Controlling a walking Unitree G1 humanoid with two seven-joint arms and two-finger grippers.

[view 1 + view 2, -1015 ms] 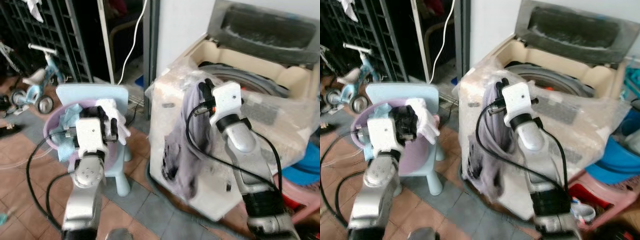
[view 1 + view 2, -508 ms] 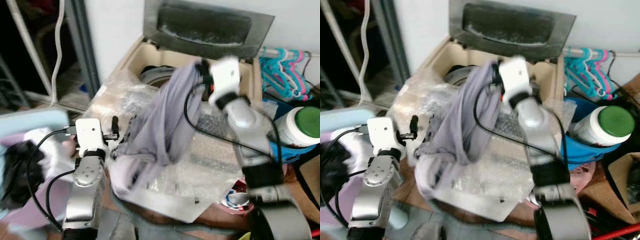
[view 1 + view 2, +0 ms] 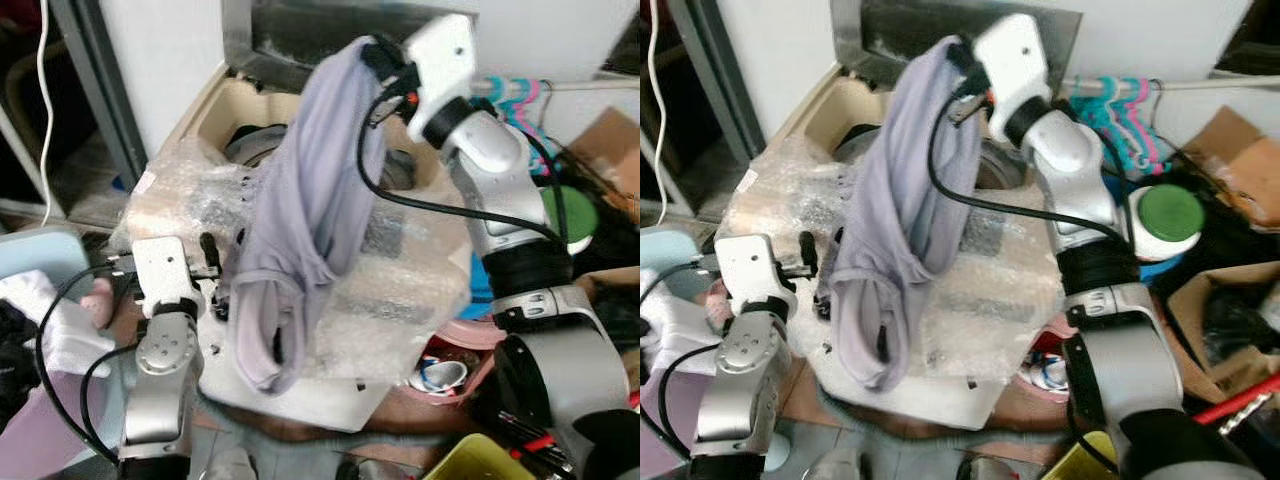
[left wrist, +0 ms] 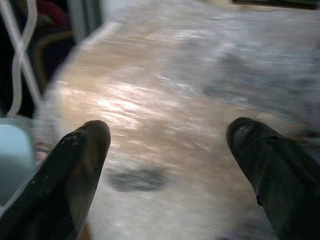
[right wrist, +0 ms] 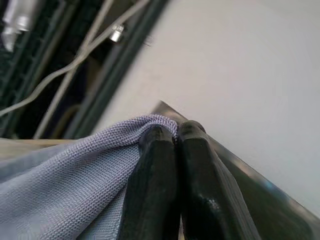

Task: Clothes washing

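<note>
Your right gripper [image 3: 375,52] lifted the pinched lilac knit garment [image 3: 300,220] over the plastic-wrapped cream washing machine [image 3: 400,290], ready to drop in; left gripper [image 4: 165,145] hung wide.

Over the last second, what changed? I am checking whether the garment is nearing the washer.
The right gripper has lifted the lilac garment from the washing machine's front face up over the open tub, near the raised lid. The left gripper has left the clothes basin and now faces the machine, fingers apart. The right fingers stayed pinched on the cloth throughout.
</note>
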